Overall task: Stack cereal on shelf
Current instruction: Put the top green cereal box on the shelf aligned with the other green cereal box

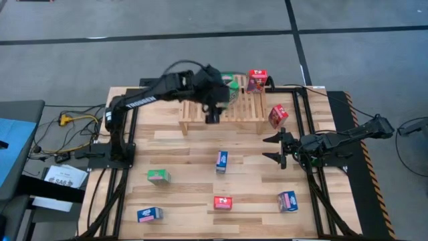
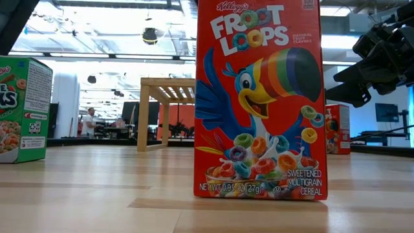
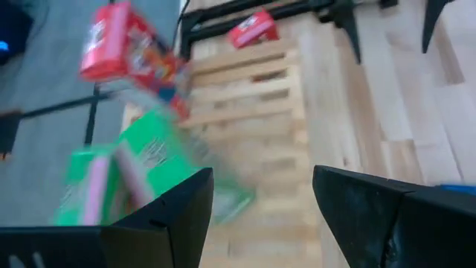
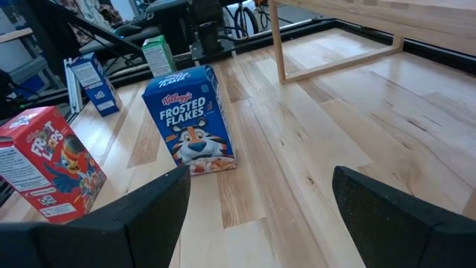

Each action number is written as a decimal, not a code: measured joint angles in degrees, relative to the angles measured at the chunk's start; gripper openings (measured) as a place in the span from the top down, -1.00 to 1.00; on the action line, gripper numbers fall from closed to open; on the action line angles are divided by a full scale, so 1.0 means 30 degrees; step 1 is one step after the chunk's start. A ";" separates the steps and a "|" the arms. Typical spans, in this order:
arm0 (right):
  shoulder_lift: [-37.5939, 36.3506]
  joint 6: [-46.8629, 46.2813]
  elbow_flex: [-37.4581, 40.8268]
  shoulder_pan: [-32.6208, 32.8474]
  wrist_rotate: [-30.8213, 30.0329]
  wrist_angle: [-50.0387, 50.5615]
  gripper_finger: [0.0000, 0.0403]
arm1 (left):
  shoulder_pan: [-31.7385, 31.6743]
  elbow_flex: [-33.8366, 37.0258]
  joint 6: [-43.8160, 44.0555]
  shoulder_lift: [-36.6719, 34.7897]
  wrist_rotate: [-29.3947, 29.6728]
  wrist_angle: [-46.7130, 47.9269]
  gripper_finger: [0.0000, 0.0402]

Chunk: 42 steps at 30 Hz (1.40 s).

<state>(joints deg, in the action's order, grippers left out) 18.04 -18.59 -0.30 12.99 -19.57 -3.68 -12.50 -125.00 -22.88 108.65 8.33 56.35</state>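
Note:
The shelf, a light-wood slatted rack, stands at the table's far middle. On its far edge sit green cereal boxes and a red box; the left wrist view shows the same green boxes and red box. My left gripper hovers above the shelf's slats, open, with nothing between its fingers. My right gripper waits open at the table's right, facing a blue box.
Loose boxes stand on the table: green, blue, red, blue, blue. Another red box sits tilted by the shelf's right end. Black frame rails run along both sides of the table.

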 joint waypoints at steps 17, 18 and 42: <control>-0.0007 0.0070 0.0007 0.0001 0.0000 0.0000 -0.76 | -0.0093 0.4737 -0.0525 0.0194 -0.0007 -0.5345 -0.11; -0.0001 0.0066 0.0004 0.0000 0.0000 -0.0001 -0.76 | -0.0142 0.4789 -0.0630 0.0185 0.0035 -0.5391 -0.11; -0.0002 0.0044 0.0000 0.0000 0.0000 0.0000 -0.76 | -0.0922 0.4842 -0.0282 0.0185 0.1394 -0.3715 -0.11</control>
<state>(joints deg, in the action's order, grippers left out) 18.04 -18.46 -0.30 12.99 -19.57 -3.68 -15.27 -110.48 -23.73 109.21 12.51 45.21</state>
